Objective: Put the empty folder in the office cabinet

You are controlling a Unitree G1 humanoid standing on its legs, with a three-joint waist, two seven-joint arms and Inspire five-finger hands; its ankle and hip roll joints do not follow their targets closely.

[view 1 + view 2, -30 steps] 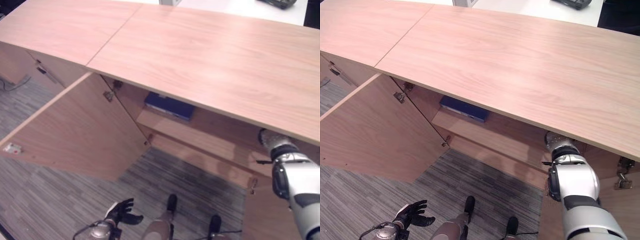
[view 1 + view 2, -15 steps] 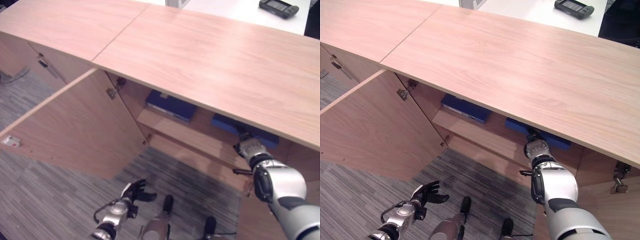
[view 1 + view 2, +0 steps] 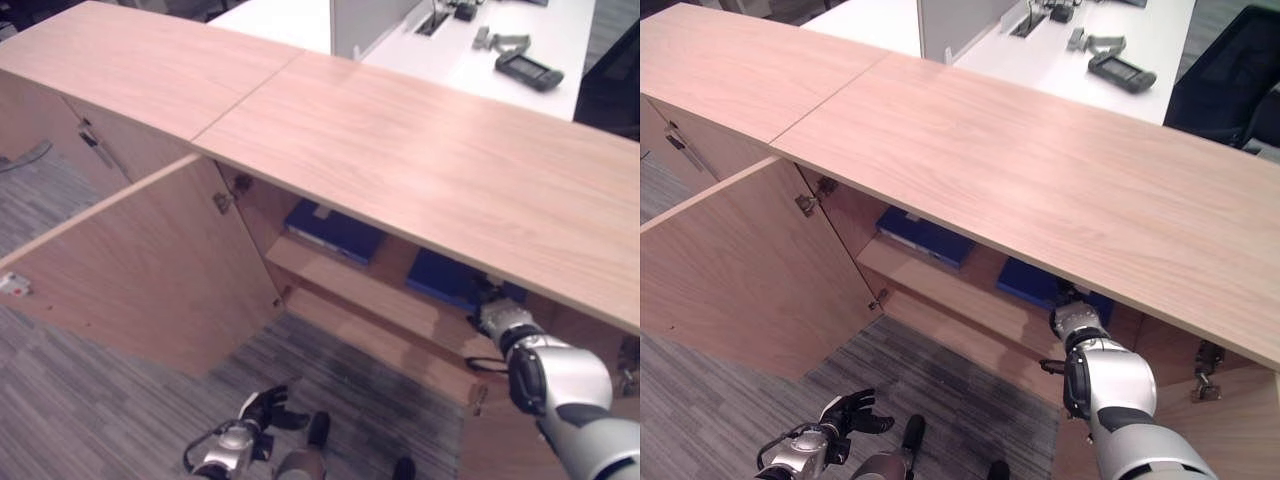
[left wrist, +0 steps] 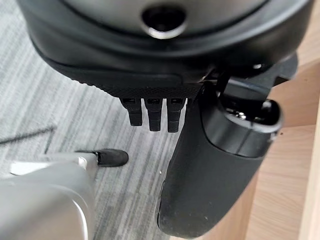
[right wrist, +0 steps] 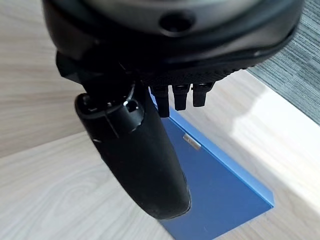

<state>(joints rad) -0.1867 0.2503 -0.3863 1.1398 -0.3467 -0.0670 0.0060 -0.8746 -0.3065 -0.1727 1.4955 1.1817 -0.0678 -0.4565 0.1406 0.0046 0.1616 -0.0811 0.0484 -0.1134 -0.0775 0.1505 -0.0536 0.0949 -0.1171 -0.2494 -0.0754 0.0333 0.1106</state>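
Inside the open office cabinet, two blue folders lie flat on the upper shelf. One blue folder is on the left, the other blue folder on the right. My right arm reaches in under the cabinet top beside the right folder. In the right wrist view my right hand hovers over that folder with the thumb stretched above it and nothing gripped. My left hand hangs low over the carpet, fingers relaxed and empty.
The cabinet's left door stands wide open over the grey carpet. A second door hangs open at the right. Behind the cabinet is a white desk with a dark device, and a black chair.
The camera has risen and pulled back, showing more of the desk. The right blue folder has come into sight on the shelf by my right wrist. My left hand stays low.
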